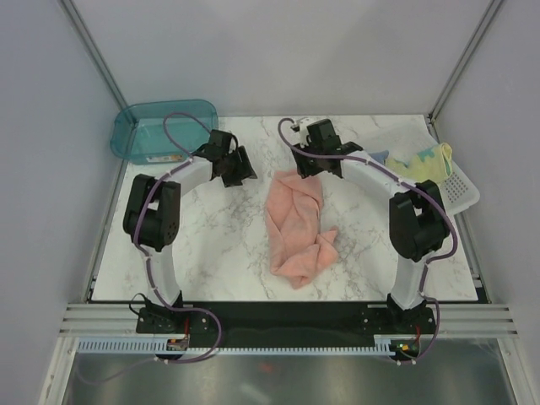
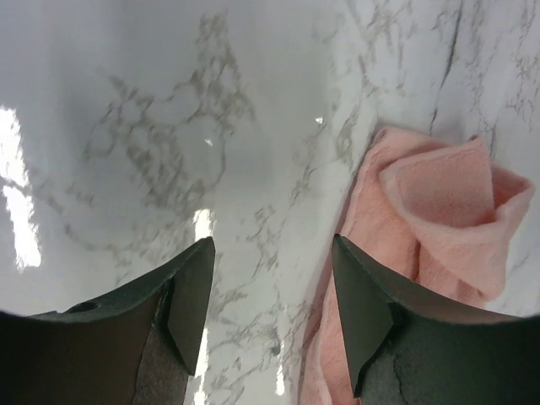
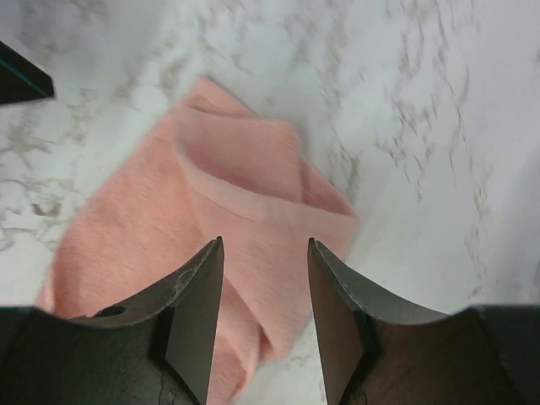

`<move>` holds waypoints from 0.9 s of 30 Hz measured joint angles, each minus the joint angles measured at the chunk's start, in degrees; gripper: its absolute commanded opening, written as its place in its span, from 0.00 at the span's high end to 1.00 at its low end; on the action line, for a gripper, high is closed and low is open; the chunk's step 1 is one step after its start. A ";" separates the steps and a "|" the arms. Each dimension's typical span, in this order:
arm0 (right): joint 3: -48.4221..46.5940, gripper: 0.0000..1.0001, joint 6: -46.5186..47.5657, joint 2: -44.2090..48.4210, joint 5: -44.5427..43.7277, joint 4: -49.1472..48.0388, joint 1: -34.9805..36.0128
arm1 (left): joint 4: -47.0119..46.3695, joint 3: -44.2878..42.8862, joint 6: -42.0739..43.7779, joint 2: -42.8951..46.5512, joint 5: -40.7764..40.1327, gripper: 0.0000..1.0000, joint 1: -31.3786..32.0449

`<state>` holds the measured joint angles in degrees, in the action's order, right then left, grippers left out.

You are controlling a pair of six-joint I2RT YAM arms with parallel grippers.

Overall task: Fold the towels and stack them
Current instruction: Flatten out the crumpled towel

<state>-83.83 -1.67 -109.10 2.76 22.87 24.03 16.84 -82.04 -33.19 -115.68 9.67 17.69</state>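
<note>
- Centre of the top view: salmon-pink towel [image 1: 297, 224], crumpled in a long loose heap on the marble table [image 1: 211, 245], with a folded flap at its upper end.
- Just left of that upper end: left gripper [image 1: 240, 164], fingers released and spread, grasping nothing.
- Left wrist view: only bare marble between the tips of the left gripper [image 2: 272, 245]; pink cloth [image 2: 422, 253] fills the lower right of the frame, just beside the right-hand finger.
- Above the same end of the towel: right gripper [image 1: 305, 164], fingers parted, nothing clamped.
- Right wrist view: the folded pink flap [image 3: 245, 194] sits under and between the tips [image 3: 263, 243]; cannot tell whether touching.
- Right edge of the top view: white perforated basket [image 1: 464, 192] holding the pale yellow towel [image 1: 429, 160] and a bit of the light blue towel [image 1: 380, 157].
- Upper left of the top view: teal bin [image 1: 160, 126] at the table's far corner.
</note>
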 measured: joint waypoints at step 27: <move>-15.13 0.97 22.23 -17.53 -3.93 1.68 11.61 | -6.25 30.29 -11.54 33.77 0.76 0.32 -3.74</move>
<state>-98.96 20.56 -126.63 -1.17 24.56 35.64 10.59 -51.75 -44.73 -81.91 10.44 13.96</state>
